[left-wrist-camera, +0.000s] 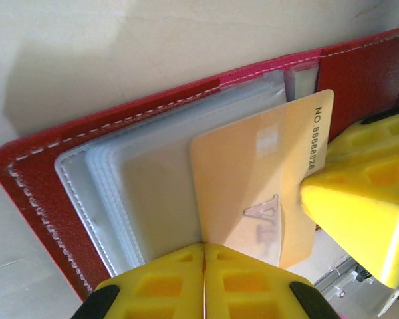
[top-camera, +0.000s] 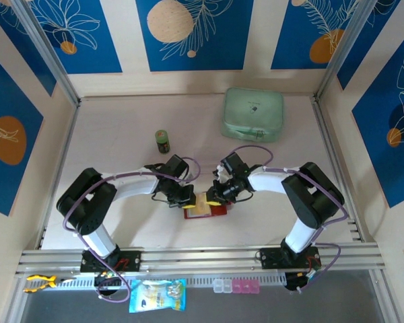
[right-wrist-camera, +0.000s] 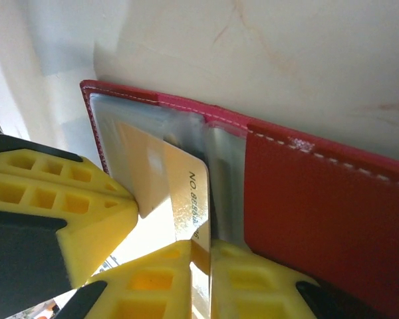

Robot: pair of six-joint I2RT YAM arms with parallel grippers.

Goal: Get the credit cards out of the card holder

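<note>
Arms from both sides meet over the red card holder (top-camera: 219, 210), which lies open and flat on the counter (top-camera: 114, 128) near its front edge, midway between the two bases. A tan-orange credit card (left-wrist-camera: 253, 193) printed with a number sticks partway out of the clear sleeves (left-wrist-camera: 146, 193), its outer end past the sleeve edge. The right end effector (right-wrist-camera: 201, 266) has its yellow fingers closed on that free end, the card running down between them. The left end effector (left-wrist-camera: 205, 269) has its fingers pressed together at the edge of the sleeves just beside the card, apparently pinching them. A mint-green zip case (top-camera: 252, 114) sits well back on the right, and a small green bottle (top-camera: 162, 140) stands behind the left arm.
</note>
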